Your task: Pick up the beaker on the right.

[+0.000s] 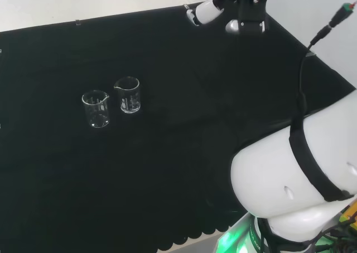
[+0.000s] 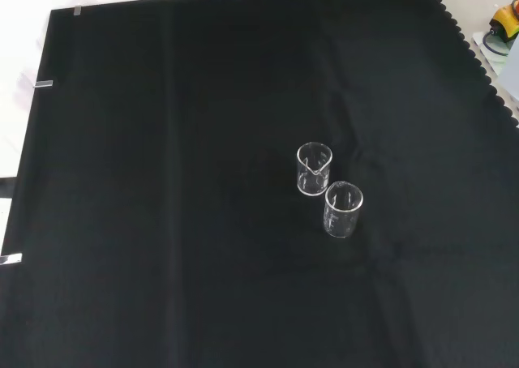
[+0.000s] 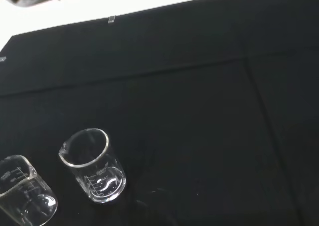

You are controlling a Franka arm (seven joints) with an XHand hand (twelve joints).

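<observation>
Two small clear glass beakers stand upright and close together on the black cloth. In the head view the right-hand beaker (image 1: 128, 95) has its spout turned left, and the other beaker (image 1: 96, 108) stands just left of it and a little nearer. In the front view the same pair appear as an upper beaker (image 2: 314, 169) and a lower one (image 2: 343, 209). The wrist view has the spouted beaker (image 3: 94, 169) beside the second beaker (image 3: 22, 193). Both look empty. The hand (image 1: 207, 10) hangs at the head view's top, well to the right of the beakers and apart from them.
The arm's big white link (image 1: 295, 169) fills the head view's lower right, with a black cable (image 1: 304, 69) above it. The cloth's scalloped edge (image 2: 478, 52) runs down the front view's right side, beside a yellow and red object (image 2: 504, 19). Small tape strips (image 2: 45, 84) hold the cloth's edges.
</observation>
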